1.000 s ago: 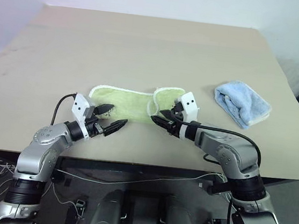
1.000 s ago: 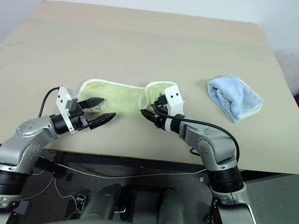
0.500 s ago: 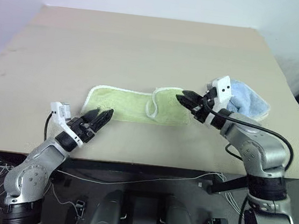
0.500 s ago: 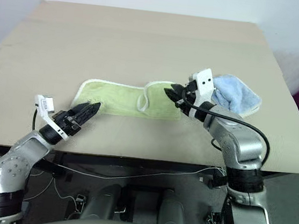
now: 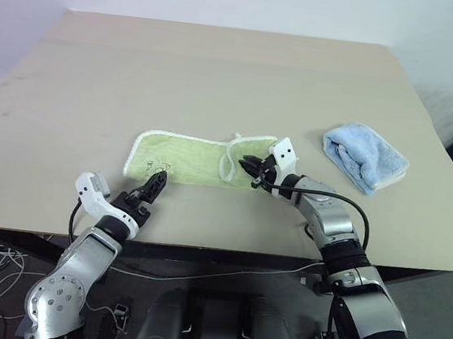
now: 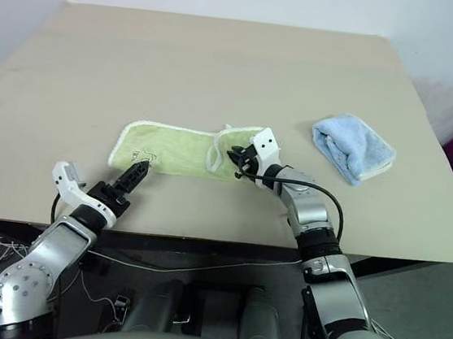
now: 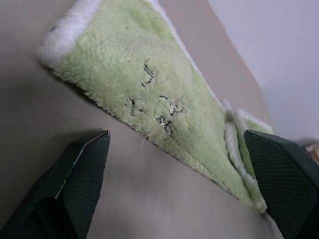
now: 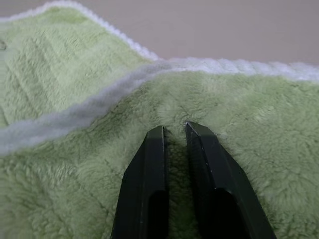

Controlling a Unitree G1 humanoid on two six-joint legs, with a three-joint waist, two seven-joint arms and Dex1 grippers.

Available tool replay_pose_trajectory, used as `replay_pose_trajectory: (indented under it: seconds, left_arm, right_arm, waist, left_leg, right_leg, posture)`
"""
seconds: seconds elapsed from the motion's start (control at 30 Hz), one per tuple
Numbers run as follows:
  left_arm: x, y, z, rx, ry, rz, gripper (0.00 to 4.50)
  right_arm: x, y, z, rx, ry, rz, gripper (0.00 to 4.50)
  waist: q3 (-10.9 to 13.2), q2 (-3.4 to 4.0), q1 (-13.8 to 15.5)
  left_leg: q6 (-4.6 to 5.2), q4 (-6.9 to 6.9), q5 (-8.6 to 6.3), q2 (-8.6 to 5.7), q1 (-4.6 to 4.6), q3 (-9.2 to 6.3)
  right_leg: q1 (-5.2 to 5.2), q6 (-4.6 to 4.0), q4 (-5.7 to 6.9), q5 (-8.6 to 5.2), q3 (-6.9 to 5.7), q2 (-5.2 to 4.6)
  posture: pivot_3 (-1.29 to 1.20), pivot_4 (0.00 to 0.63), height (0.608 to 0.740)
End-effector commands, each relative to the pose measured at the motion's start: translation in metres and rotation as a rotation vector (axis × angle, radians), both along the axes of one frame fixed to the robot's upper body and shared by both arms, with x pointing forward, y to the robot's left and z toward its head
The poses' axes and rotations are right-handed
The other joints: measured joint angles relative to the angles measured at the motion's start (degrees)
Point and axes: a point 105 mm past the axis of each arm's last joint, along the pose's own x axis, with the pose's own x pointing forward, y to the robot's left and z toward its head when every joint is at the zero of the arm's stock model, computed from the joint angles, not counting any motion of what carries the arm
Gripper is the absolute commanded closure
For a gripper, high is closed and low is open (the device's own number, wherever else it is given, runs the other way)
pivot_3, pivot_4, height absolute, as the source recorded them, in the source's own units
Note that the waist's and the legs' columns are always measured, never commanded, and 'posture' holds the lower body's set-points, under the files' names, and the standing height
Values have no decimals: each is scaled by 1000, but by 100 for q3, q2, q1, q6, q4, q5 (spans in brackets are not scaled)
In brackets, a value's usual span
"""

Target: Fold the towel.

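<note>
The towel (image 5: 183, 156) lies flat on the table as a long light yellow-green strip with white edging, its right end doubled over into a flap (image 5: 249, 149). My right gripper (image 5: 249, 168) rests on that flap, reaching in from the right. In the right wrist view its fingers (image 8: 155, 144) stand almost together with a pinch of green pile between the tips. My left gripper (image 5: 152, 187) hovers low at the towel's near left edge, just short of the cloth. Its fingers (image 7: 82, 164) are spread wide in the left wrist view with nothing between them.
A smaller light blue towel (image 5: 365, 157) lies bunched to the right of the green one, a hand's width from my right gripper. The tan table (image 5: 221, 71) stretches bare behind the towels, and its near edge (image 5: 225, 251) runs close below both grippers.
My right gripper swung up toward the blue towel, then came back down and left onto the folded flap with fingers closed. My left gripper rolled over and drew back toward the table's near edge.
</note>
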Motion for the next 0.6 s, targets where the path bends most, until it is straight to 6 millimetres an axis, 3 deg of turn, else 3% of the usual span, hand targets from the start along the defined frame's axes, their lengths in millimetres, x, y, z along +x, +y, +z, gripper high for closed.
replay_pose_trajectory:
  seconds: [0.03, 0.1, 0.33, 0.43, 0.6]
  left_arm:
    - [-2, 6, -4, -42, 50, 57, 0]
    - [0, 9, -5, -93, 72, 89, 0]
    - [14, 23, -8, -296, 127, 195, 0]
    - [24, 30, -10, -361, 149, 233, 0]
    - [36, 33, -15, -373, 190, 245, 0]
  right_arm:
    - [-5, -3, 35, 72, -92, 30, 3821]
    - [-7, -10, 59, 110, -148, 29, 3821]
    - [-10, -34, 109, 150, -269, -29, 3821]
    - [-13, -37, 117, 158, -284, -44, 3821]
    - [-17, -42, 111, 146, -275, -74, 3821]
  waist:
    - [0, 0, 4]
    - [3, 4, 10]
    - [-3, 14, 27]
    - [-7, 19, 34]
    - [-13, 28, 53]
  left_leg:
    - [-4, 0, -2, 0, -1, 0]
    - [-12, 0, -7, 0, -4, -1]
    - [-15, -2, -8, 2, -5, -5]
    - [-17, -2, -6, 3, -4, -7]
    - [-16, -1, -5, 2, -1, -8]
  right_leg:
    - [-1, 0, 0, 0, 0, -2]
    - [-2, -2, -2, 0, 0, -3]
    - [-1, -23, -15, -9, 0, -5]
    - [2, -28, -16, -7, -3, -3]
    - [9, -28, -16, -7, -7, -1]
  posture:
    - [0, 150, 740]
    - [0, 150, 740]
    - [0, 150, 740]
    - [0, 150, 740]
    - [0, 150, 740]
